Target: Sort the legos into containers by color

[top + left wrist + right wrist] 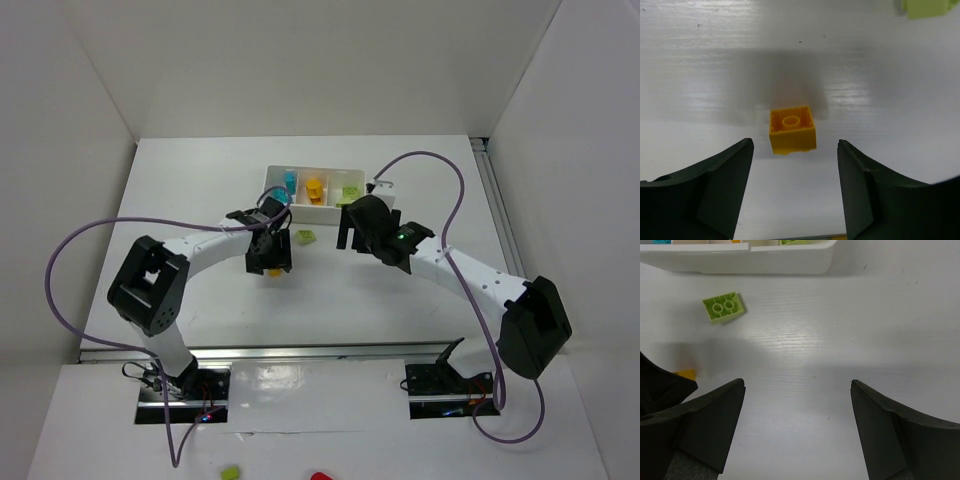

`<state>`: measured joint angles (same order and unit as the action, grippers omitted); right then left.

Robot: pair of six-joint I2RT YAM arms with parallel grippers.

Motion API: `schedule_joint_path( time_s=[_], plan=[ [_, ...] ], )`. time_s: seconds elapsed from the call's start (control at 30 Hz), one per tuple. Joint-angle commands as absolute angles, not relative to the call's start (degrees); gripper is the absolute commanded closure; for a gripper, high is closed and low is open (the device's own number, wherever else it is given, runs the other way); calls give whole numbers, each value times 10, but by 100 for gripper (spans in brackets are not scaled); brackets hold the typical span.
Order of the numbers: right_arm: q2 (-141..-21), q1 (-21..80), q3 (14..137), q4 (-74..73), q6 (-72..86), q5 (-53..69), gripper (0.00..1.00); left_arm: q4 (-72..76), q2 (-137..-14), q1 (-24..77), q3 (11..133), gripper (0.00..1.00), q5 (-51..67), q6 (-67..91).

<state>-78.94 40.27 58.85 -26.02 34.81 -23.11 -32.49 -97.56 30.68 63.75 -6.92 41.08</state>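
Jaws on the left arm (205,245) stand apart, gripping nothing. The orange brick (792,129) lies on the surface (900,100) just ahead, centred between them, squarish, hollow side up. Jaws on the right arm (450,262) also gape empty; the green brick (724,307) lies ahead-left, long axis crosswise, near the tray (790,262). No readable writing anywhere.

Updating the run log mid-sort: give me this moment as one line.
left pincer: open, flanking orange brick, not touching | right pincer: open, empty | green brick: loose on table near white tray
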Motion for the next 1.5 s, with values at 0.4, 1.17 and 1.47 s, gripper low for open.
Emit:
schedule_joint_path(
  time_s=[0.4,1.17,1.47],
  plan=[
    [-770,407,608,-255,353,-264,6,-367,-969,309,733,85,-124,388],
    [-721,412,603,-319,384,-291,6,-446,-1314,286,1325,12,-91,290],
    [-810,452,613,-213,383,-229,6,-463,-1089,256,1212,12,-127,279]
  ],
)
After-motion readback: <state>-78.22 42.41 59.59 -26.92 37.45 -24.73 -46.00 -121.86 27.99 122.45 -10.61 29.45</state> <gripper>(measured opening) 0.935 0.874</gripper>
